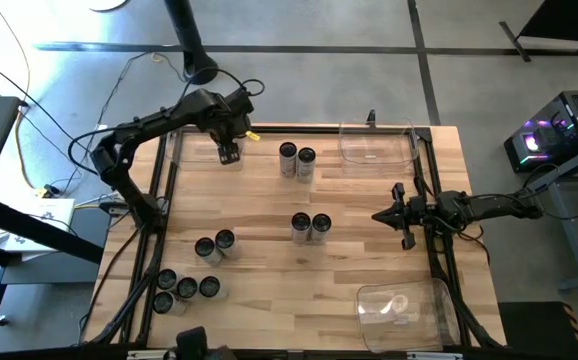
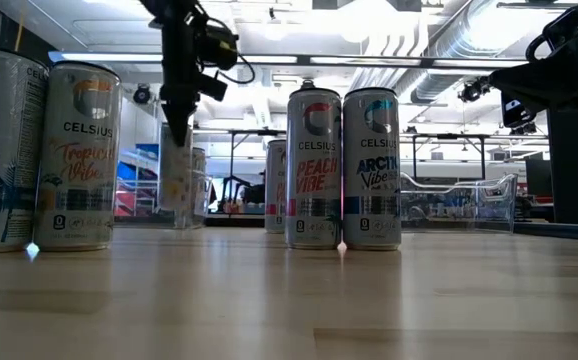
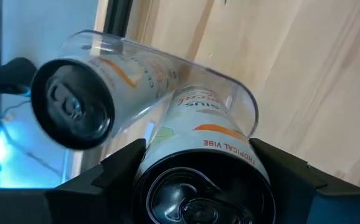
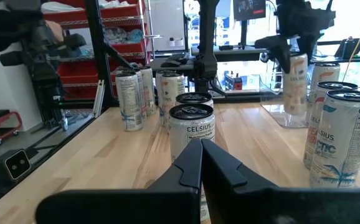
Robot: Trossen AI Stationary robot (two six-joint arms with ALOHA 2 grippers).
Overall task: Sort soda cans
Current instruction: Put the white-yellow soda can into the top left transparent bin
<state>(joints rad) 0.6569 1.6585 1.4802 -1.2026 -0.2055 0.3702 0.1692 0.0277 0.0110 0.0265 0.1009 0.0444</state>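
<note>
**Sorting barely begun: one can going into the upper-left bin**

Pale wooden tabletop carries most of the slim, dark-topped soda cans, unsorted in clusters mid-frame and lower left. One white, orange-striped Tropical Vibe can sits clamped in the left gripper over the clear plastic bin at upper left, beside another can. Right gripper, closed and empty, waits at centre right.

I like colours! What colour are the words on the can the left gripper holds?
Orange on the can, best seen in the left wrist view.
</note>
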